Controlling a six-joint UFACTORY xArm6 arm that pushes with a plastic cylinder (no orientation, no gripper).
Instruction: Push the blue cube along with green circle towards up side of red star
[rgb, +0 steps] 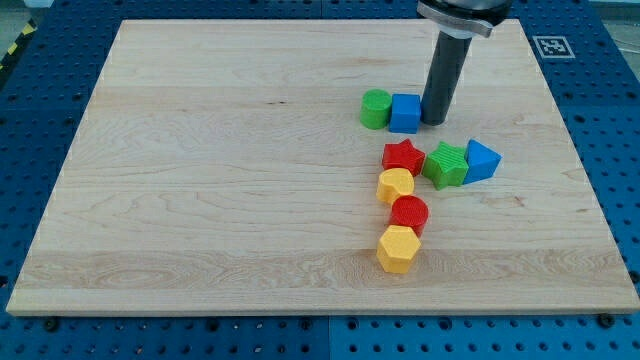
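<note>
Item: push of blue cube (405, 113) and green circle (375, 109), pair just above red star (402, 156).
Detail: my tip (435, 121), bare rod grasping nothing, touching cube's right face; circle abutting cube's left. Advised: short, centred push leftward, avoiding the 2 splitting.
</note>
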